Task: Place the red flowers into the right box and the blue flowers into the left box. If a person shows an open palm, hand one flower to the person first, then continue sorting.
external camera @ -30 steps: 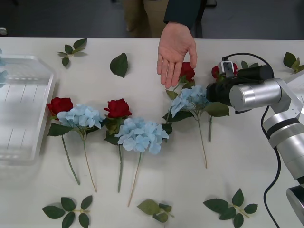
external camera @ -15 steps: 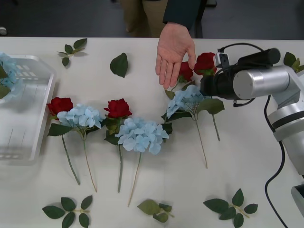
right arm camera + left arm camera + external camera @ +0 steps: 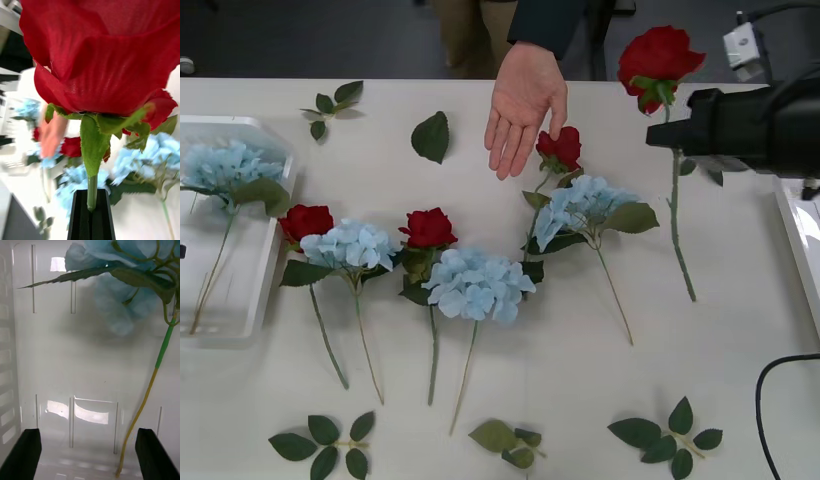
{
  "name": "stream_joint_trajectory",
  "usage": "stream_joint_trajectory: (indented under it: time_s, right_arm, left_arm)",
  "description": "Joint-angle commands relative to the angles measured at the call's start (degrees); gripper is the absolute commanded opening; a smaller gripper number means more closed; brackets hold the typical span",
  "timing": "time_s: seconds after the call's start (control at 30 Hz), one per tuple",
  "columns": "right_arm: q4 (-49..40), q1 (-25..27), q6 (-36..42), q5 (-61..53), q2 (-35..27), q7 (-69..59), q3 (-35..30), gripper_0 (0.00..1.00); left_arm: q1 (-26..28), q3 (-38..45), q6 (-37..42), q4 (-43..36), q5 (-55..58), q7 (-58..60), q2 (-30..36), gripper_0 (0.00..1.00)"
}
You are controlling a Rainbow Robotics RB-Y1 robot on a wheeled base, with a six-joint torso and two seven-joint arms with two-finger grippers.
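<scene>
Holding a red rose (image 3: 660, 58) by its stem, your right tool (image 3: 92, 210) sits at the right of the counter (image 3: 480, 420), raised above it; the black fingers (image 3: 80, 217) are clenched on the green stem just under the bloom, and the stem hangs down toward the counter in the front view; the person's hand (image 3: 523, 108) is held open, palm up and fingers spread, over the far middle of the counter, well to the left of that lifted rose. Your left tool (image 3: 90, 453) hovers inside the left box (image 3: 240, 300) with its fingers (image 3: 26, 453) spread apart and released; a blue hydrangea (image 3: 225, 165) lies in that box, its stem running along the slotted floor between the two fingers. Out on the counter you have three more blue hydrangeas: one (image 3: 350, 243) near the left box, one (image 3: 478, 284) in the middle, one (image 3: 580, 208) right of it; three red roses lie among them, at (image 3: 305, 220), (image 3: 428, 228) and (image 3: 562, 148), the last just beside the person's hand. You can see the right box (image 3: 802, 235) only as a white rim at the right edge. Loose leaf sprigs (image 3: 665, 432) are scattered along the near and far sides.
</scene>
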Motion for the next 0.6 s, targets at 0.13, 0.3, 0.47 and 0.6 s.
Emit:
stream_joint_trajectory:
  time_s: [0.13, 0.3, 0.47, 0.6]
  right_arm:
    - [-16.05, 6.31, 2.91, -8.55, -0.64, 1.94, -8.94, 0.00]
    - [-30.81, 7.28, -3.77, -0.11, 0.77, 1.50, -4.55, 0.00]
    - [-37.32, 7.28, -14.14, 13.78, 0.51, 0.70, 6.88, 0.00]
    - [-37.40, 7.10, -24.34, 26.87, -0.11, 0.70, 17.34, 0.00]
  left_arm:
    - [1.12, 1.73, 0.50, -0.48, -0.34, -3.63, -0.01, 1.00]
    - [1.12, 1.82, 0.76, -0.83, -0.34, -3.63, -0.01, 1.00]
    - [1.12, 1.73, 0.85, -0.74, -0.69, -3.63, -0.01, 1.00]
    - [1.12, 1.82, 1.03, -0.74, -0.86, -3.63, -0.01, 1.00]
